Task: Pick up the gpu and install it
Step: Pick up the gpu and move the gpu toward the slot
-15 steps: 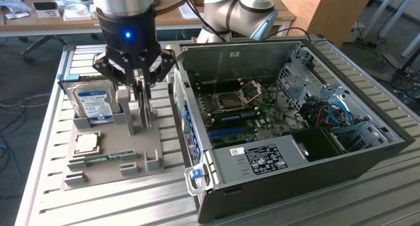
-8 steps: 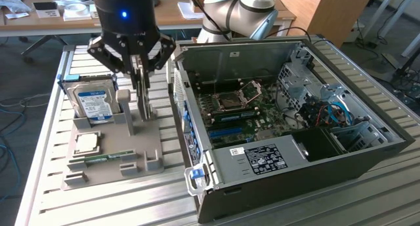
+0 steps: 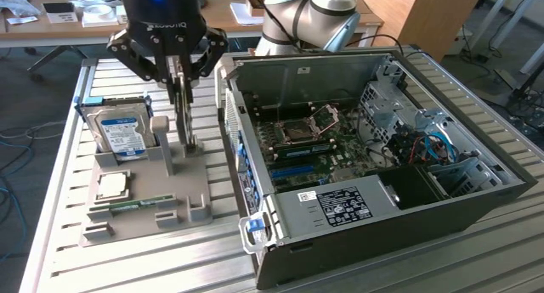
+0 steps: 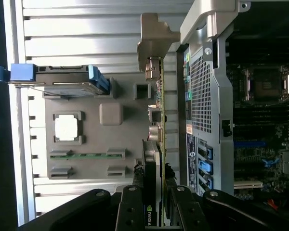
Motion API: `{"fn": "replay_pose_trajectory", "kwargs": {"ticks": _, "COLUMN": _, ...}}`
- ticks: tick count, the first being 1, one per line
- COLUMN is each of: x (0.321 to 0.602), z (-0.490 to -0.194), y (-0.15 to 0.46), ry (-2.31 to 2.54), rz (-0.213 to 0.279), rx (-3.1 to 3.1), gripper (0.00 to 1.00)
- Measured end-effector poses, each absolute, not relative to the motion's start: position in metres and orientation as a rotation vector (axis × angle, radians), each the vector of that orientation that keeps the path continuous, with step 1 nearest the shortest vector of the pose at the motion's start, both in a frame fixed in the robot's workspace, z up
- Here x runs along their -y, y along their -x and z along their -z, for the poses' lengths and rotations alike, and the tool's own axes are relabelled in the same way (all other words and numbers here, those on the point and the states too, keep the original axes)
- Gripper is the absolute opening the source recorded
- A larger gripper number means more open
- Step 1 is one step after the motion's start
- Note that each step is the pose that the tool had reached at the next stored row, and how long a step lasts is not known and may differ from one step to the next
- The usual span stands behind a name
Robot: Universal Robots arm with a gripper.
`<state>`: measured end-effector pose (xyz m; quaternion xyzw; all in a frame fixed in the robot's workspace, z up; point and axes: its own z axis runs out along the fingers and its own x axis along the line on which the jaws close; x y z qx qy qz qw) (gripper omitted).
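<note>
Looked like a robotics lab: robot arm (image 3: pixel 306 13), opened computer case (image 3: pixel 476 204) on slatted metal worktop (image 3: pixel 127 267), cluttered desk (image 3: pixel 229 16) behind.

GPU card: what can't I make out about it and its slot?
Dark flat GPU card with silver bracket: both views edge-on, face unreadable; jaws of the black gripper cover its gripped end.
Its lower edge, exterior view: seated in the grey plastic holder or lifted clear, cannot tell.
Slots in the open black computer case: wrist view, dim, partly cut off.
</note>
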<state>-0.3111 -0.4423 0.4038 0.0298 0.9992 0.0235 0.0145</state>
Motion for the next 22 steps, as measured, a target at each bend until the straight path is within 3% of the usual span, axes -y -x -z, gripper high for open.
{"fn": "replay_pose_trajectory", "kwargs": {"ticks": 22, "x": 0.4423, "z": -0.4068, "y": 0.3016, "ry": -0.093, "rz": -0.074, "rx": -3.11, "gripper": 0.27}}
